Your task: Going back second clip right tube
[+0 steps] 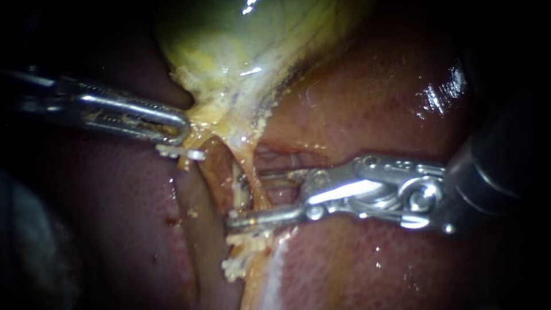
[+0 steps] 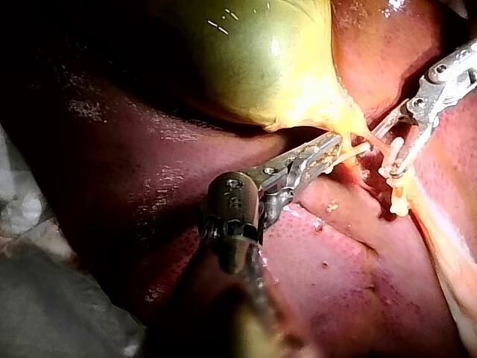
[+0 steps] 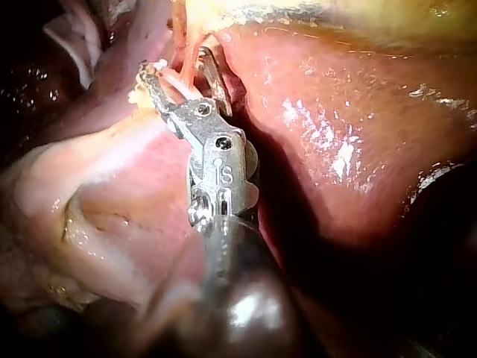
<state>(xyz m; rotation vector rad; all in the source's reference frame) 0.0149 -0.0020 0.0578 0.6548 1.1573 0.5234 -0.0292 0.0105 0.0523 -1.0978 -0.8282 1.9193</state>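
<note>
Where the liver (image 1: 356, 270) lies nearest the endoscope, its wet red surface carries everything else. Just beyond that near stretch, the right instrument (image 1: 244, 198) reaches in across the liver's right side. Its jaws stand apart, one on each side of the right tube (image 1: 248, 163), and neither visibly presses it. In the left wrist view, a pale clip (image 2: 393, 149) sits across this tube between the parted jaws. Another pale piece (image 2: 400, 203) lies just beside it, on the side away from the gallbladder; I cannot tell whether that is a clip too. Further back, the left instrument (image 1: 175, 129) has its jaws clamped on the yellow tissue at the neck of the gallbladder (image 1: 241, 46). The gallbladder's green-yellow body lies farthest off, against the liver's far edge.
</note>
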